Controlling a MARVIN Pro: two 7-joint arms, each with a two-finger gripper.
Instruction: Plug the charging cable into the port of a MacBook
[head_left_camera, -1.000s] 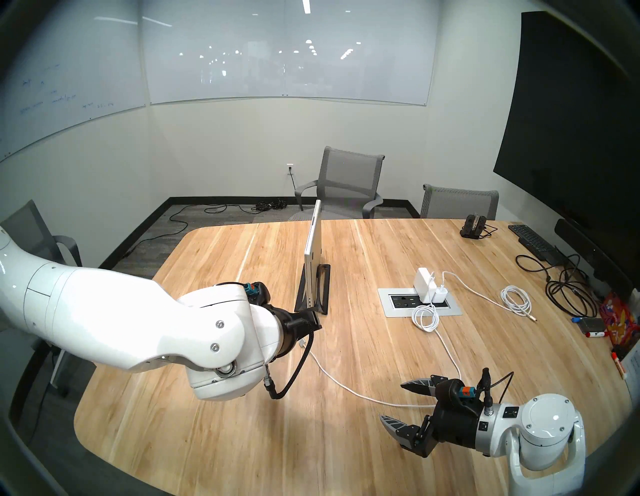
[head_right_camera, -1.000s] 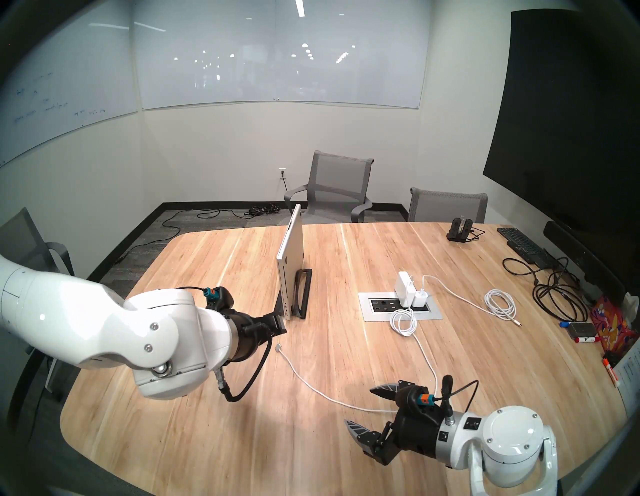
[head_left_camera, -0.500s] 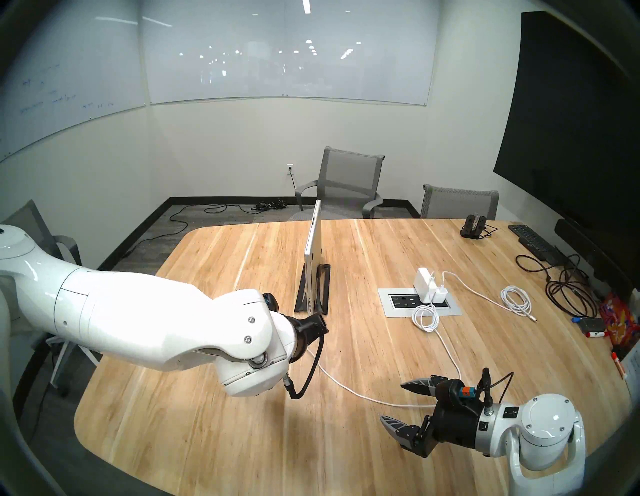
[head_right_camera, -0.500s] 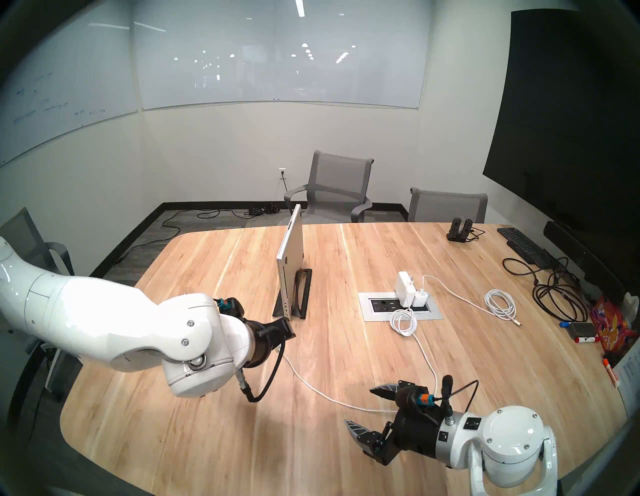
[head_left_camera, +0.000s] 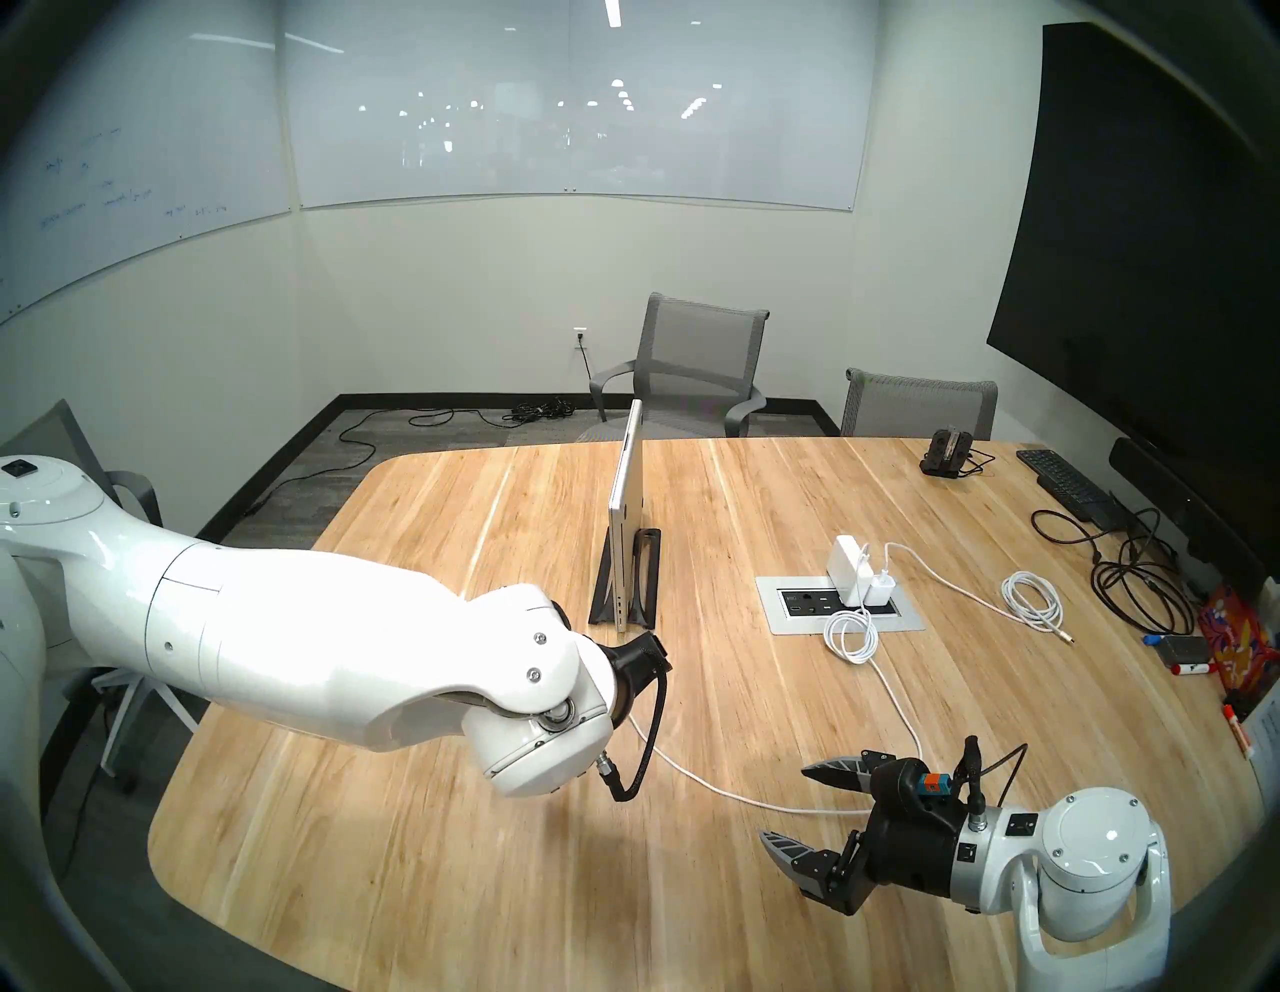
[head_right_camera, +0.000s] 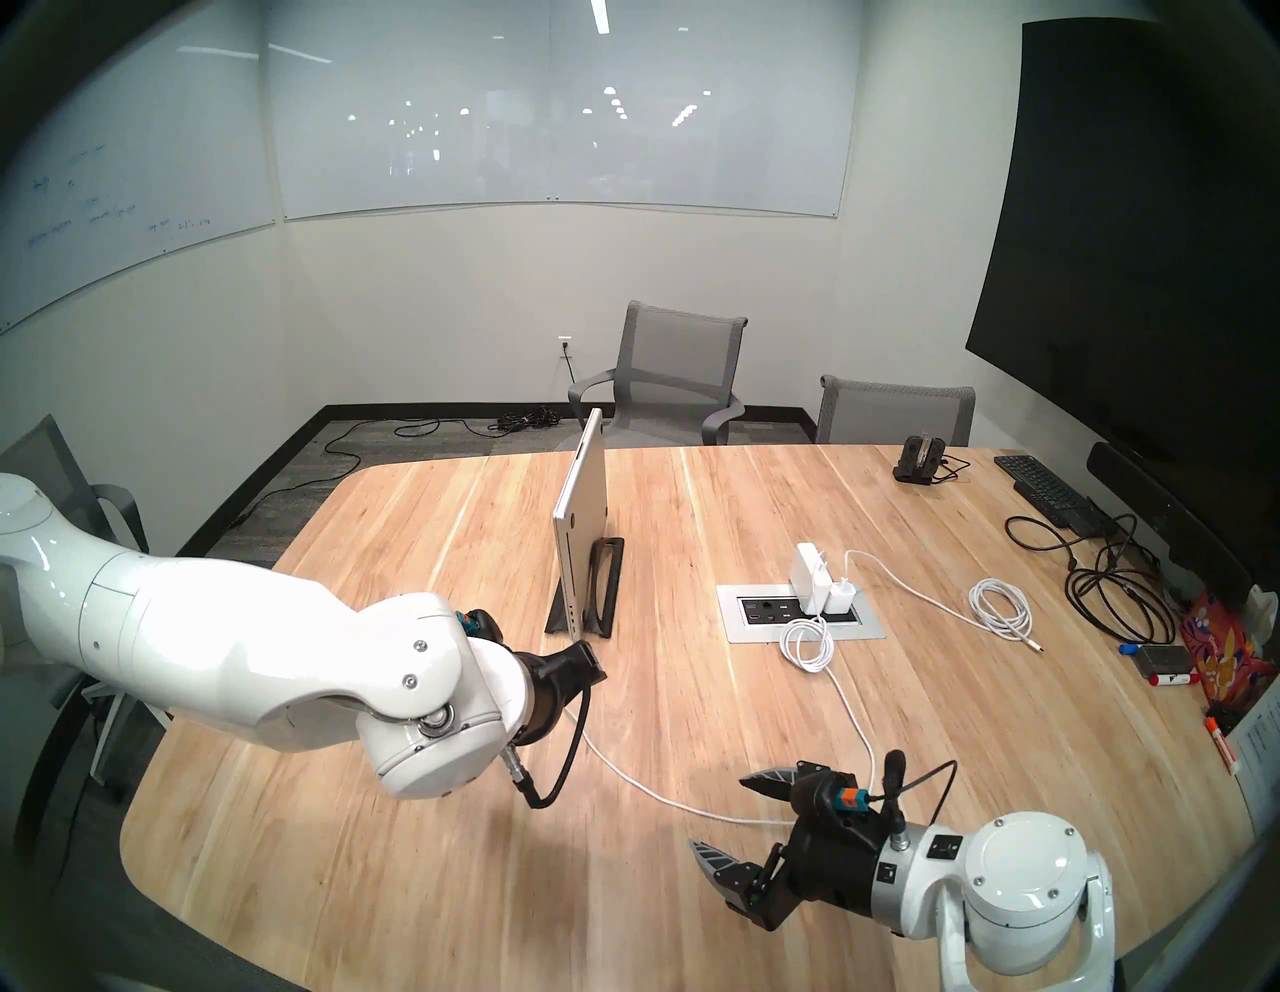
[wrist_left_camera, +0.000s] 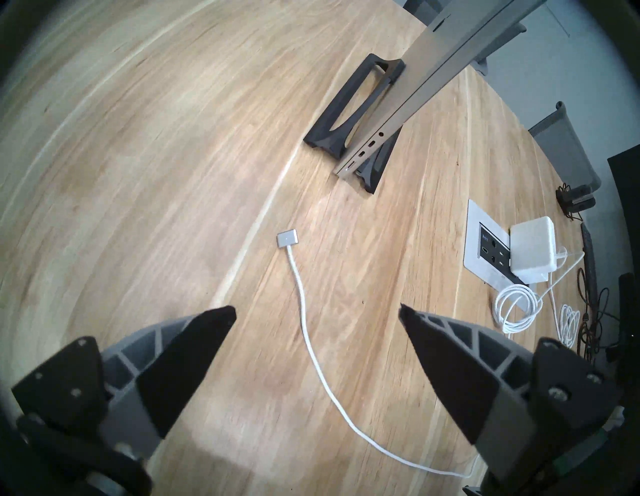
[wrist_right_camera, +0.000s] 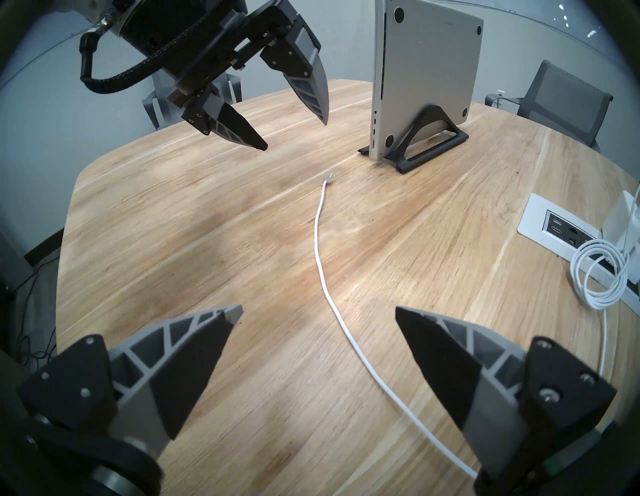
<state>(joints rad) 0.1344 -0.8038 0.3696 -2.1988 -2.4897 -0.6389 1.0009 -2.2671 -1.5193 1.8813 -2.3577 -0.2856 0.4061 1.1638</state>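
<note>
The table (head_left_camera: 762, 693) fills my head view, but my left arm hides the plug; my left wrist shows the laptop (wrist_left_camera: 415, 93) standing at one o'clock, the cable (wrist_left_camera: 311, 346) plug at twelve, between my spread, empty left claw (wrist_left_camera: 317, 311). My right claw (wrist_right_camera: 318, 313) gapes too.

The MacBook (wrist_right_camera: 427, 65) is a closed silver-grey slab standing upright on its long edge in a black stand (wrist_right_camera: 433, 138), its port edge facing the connector. The charging cable (wrist_left_camera: 313, 332) is a thin white cord lying loose on the wooden table (wrist_left_camera: 156, 173), its flat silver-white connector (wrist_left_camera: 287, 240) resting near the laptop, unplugged.
</note>
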